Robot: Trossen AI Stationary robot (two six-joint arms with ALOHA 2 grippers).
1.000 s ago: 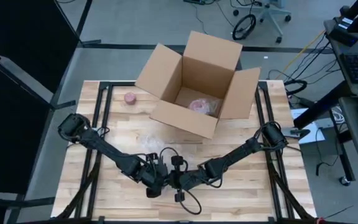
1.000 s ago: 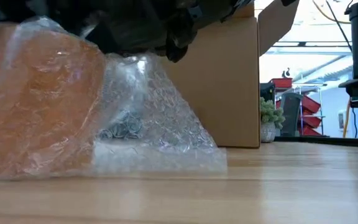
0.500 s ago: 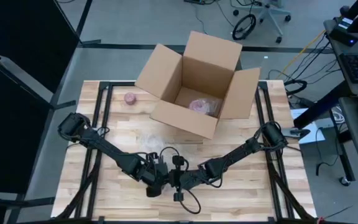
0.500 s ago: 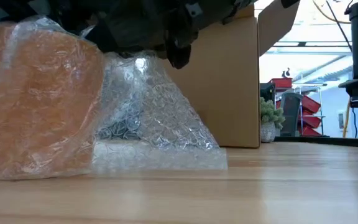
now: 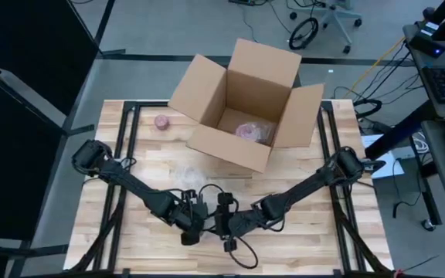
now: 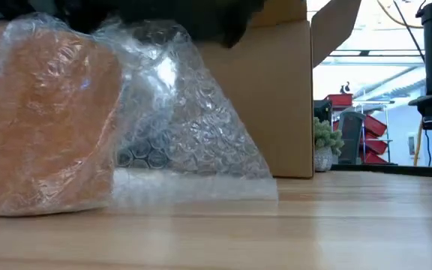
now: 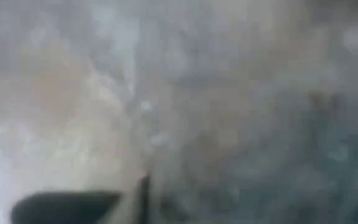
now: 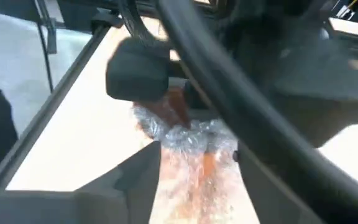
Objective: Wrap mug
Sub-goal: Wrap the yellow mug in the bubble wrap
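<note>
The orange mug (image 6: 43,120) stands on the table near its front edge, covered in clear bubble wrap (image 6: 186,135) that trails off to its right as a loose flap lying on the wood. Both arms meet above it. My left gripper (image 5: 194,228) is shut on the wrap over the mug. My right gripper (image 8: 197,155) stands open right beside it, a finger on either side of the wrapped mug (image 8: 197,168). Whether those fingers touch the wrap, I cannot tell. My left gripper holds the bubble wrap at the top of the mug (image 8: 166,124), coming at it from above. Its own wrist view is filled by wrap, so the exact place and number of layers stay hidden. The mug stands with its base on the table.
An open cardboard box (image 5: 242,108) stands at the far middle of the table with a wrapped pink item (image 5: 249,131) inside. A small pink object (image 5: 161,121) lies to the box's left. More clear wrap (image 5: 188,176) lies on the wood behind the grippers.
The dark gripper that pressed on the wrap to the right of the mug has moved up, almost out of the low view. The loose flap of wrap there has sprung up and puffed out. The mug has stayed in place.
</note>
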